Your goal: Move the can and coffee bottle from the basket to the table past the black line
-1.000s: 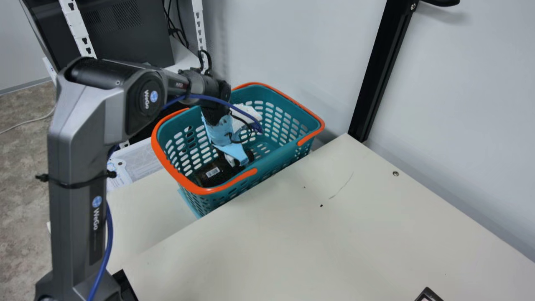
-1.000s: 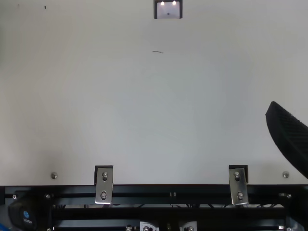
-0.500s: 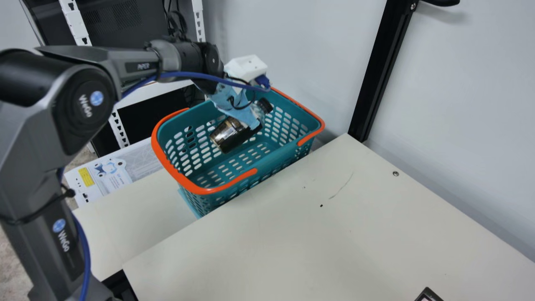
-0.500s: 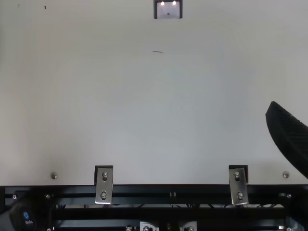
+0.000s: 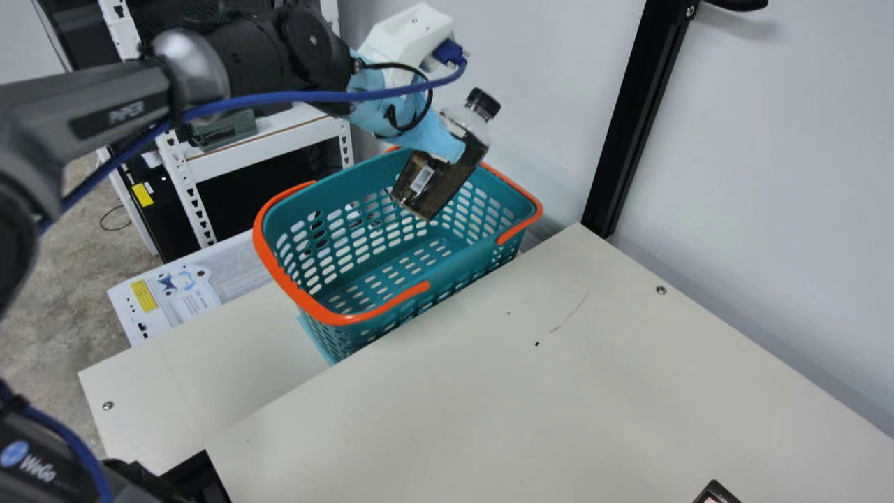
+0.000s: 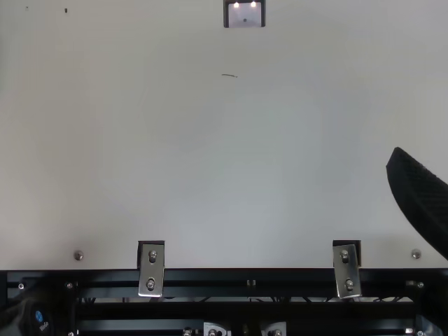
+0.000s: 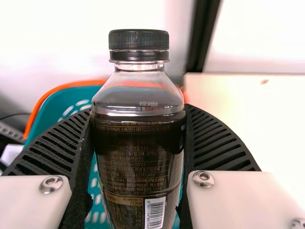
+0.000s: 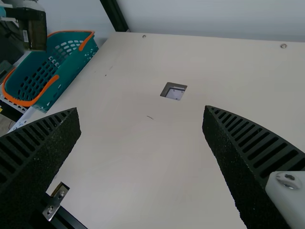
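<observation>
My left gripper, wrapped in light blue, is shut on the dark coffee bottle, which hangs tilted over the far part of the teal basket. In the left wrist view, the ribbed fingers of my left gripper press on both sides of the bottle, below its black cap. One finger of my right gripper shows at the top view's right edge. The right wrist view has my right gripper open over the table, nothing between its fingers.
The cream table adjoins the basket and carries a short thin mark and a square cutout. A black post rises at its far corner by the wall. White shelving stands behind the left arm.
My left gripper has risen out of the basket with the bottle, moving up and to the right in the main view. The right gripper has kept still.
</observation>
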